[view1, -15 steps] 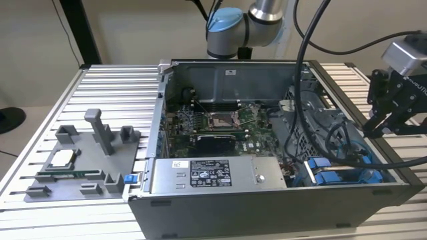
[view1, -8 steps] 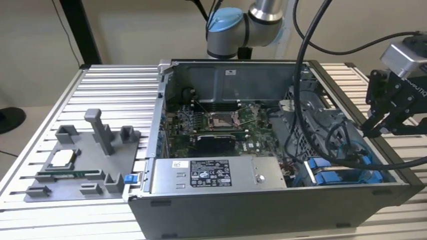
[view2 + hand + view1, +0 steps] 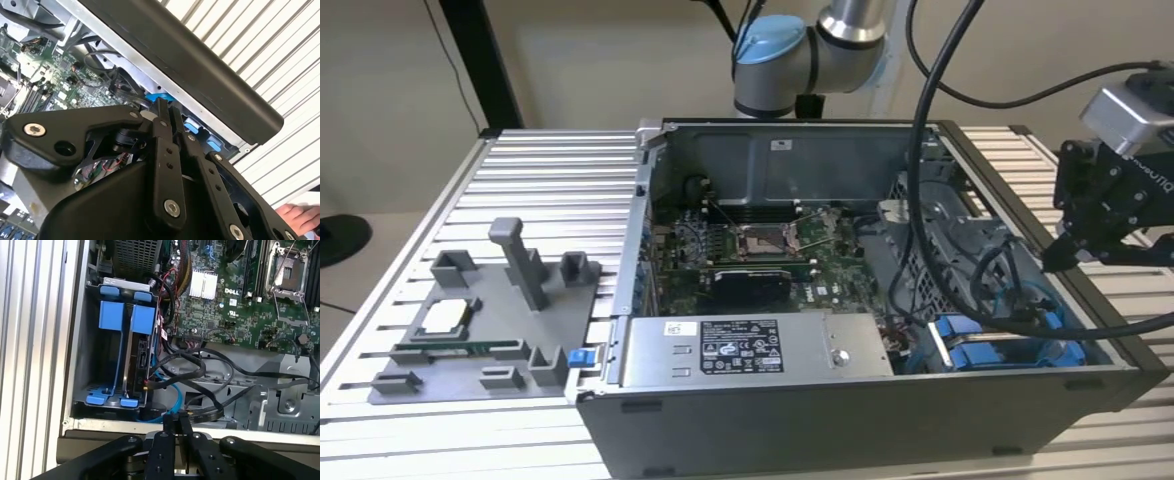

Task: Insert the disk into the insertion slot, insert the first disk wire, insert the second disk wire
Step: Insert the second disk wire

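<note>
One gripper (image 3: 176,426), fingers pressed together, hangs over the case wall beside one slot (image 3: 116,362) lined with two glossy blue plastic rails.

Bright blue insertion slot (image 3: 120,322) rails

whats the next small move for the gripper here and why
Probably a short move from the case's edge toward the black wires beside the insertion slot. In the first wrist view the disk already stands in the blue-railed bay, so that step looks done. The gripper sits shut and empty over the case wall, with the loose wires just beyond it, apparently not yet plugged in.
</note>
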{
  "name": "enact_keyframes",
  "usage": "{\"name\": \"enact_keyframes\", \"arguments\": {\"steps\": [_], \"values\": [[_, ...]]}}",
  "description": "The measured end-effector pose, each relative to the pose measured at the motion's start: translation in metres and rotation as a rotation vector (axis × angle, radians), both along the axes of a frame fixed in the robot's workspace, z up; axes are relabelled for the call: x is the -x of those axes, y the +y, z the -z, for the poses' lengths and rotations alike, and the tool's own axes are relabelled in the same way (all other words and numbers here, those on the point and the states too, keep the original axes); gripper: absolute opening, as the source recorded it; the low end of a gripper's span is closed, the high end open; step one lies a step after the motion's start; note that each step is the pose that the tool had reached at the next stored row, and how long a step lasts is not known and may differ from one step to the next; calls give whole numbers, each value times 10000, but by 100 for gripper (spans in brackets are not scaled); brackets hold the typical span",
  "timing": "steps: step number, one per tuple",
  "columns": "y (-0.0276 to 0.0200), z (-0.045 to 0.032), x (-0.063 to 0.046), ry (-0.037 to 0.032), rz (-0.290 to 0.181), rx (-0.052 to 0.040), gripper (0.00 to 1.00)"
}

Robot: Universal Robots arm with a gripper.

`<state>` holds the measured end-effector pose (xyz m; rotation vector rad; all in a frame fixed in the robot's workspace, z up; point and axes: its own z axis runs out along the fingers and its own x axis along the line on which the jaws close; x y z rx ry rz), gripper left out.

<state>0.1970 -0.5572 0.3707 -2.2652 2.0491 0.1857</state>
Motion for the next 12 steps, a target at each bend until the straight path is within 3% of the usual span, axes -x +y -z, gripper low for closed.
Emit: {"name": "enact_keyframes", "arguments": {"steps": [7, 12], "values": [[0, -195, 101, 1, 0, -68, 0], [0, -222, 281, -27, 0, -80, 0]]}}
